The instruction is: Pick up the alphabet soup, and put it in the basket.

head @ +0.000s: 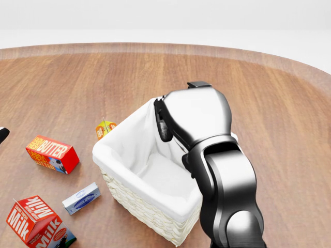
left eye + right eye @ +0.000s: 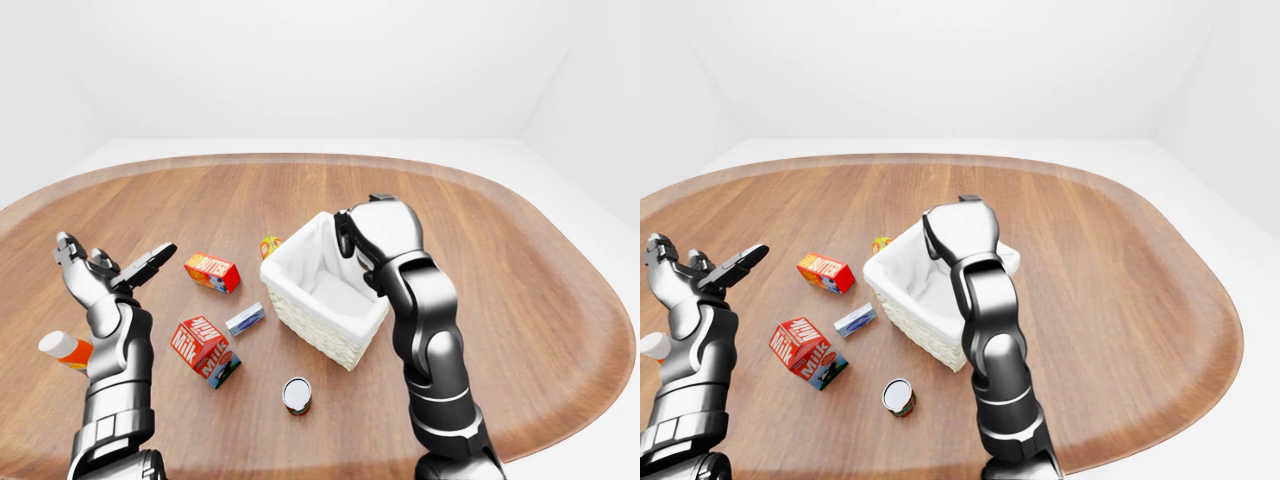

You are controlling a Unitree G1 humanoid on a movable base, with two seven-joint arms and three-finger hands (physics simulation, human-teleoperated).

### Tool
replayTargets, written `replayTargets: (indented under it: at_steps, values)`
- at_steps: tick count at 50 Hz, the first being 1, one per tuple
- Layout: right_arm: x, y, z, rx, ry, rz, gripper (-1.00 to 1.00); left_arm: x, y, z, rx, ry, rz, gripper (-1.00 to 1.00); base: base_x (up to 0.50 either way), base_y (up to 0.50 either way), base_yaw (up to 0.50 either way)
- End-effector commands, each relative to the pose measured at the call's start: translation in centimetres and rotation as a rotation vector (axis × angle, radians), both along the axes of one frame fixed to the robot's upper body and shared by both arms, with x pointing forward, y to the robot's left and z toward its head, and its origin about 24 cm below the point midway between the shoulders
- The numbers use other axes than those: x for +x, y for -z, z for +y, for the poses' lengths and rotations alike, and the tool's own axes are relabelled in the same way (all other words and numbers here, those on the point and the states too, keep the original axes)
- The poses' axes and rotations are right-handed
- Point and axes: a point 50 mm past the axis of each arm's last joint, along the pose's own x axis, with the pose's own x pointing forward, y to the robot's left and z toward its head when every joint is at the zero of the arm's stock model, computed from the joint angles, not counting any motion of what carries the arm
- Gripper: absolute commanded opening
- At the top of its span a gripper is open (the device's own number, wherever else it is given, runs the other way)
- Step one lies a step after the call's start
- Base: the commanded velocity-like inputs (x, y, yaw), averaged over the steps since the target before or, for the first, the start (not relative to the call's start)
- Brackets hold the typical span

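A small can (image 2: 297,395), apparently the alphabet soup, stands upright on the wooden table (image 2: 500,300), below the basket in the left-eye view and apart from both hands. The white-lined wicker basket (image 1: 135,155) stands mid-table and its visible inside holds nothing. My right hand (image 1: 164,124) hangs over the basket's right rim, back towards the camera, dark fingers (image 1: 161,120) curled in; nothing shows inside them. My left hand (image 2: 110,272) is raised at the far left, fingers spread open and holding nothing.
Left of the basket lie a red butter box (image 1: 53,154), a milk carton (image 1: 37,223), a small blue-white box (image 1: 81,198) and a small orange carton (image 1: 104,128). A white and orange bottle (image 2: 65,348) lies by my left forearm.
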Motion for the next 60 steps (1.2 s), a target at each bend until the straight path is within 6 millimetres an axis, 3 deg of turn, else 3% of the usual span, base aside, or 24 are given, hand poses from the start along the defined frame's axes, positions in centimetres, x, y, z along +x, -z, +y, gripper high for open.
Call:
replayTargets:
  at_steps: [1,19,37,60]
  values:
    - [1.3,-0.8,1.0,0.035,-0.087,0.038,-1.00,-0.1,-0.1,0.0,0.002,-0.001,-0.004,1.00,0.00,0.00,0.00]
    - [3.0,-0.8,1.8,0.084,-0.157,0.066,-1.00,0.0,0.0,0.0,-0.001,-0.002,-0.003,1.00,0.00,0.00,0.00]
    - [5.1,1.9,1.4,0.206,-0.188,0.120,-1.00,-0.1,-0.2,0.0,0.000,0.001,-0.006,1.00,0.00,0.00,0.00]
    - [7.6,3.6,1.3,0.227,-0.171,0.201,-1.00,0.0,0.0,0.0,-0.001,0.001,-0.004,1.00,0.00,0.00,0.00]
